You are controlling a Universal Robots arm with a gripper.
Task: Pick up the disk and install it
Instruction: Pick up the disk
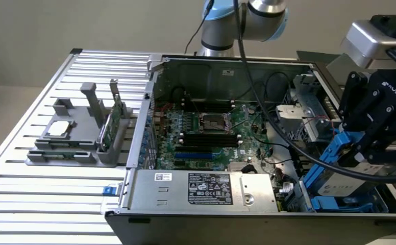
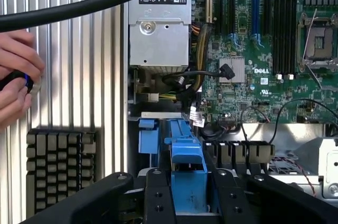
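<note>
On the ribbed metal table we count one open computer case and one grey holder; at the exterior view's lower right, one gripper clamps the one disk, tilted.

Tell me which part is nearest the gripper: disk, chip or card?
The blue-railed disk, in the gripper; chip and card sit in the grey holder.

The open computer case lies on the slatted table, exposing the motherboard and the power supply. A grey fixture beside the case holds an upright green card and, apparently, a small chip.
</note>
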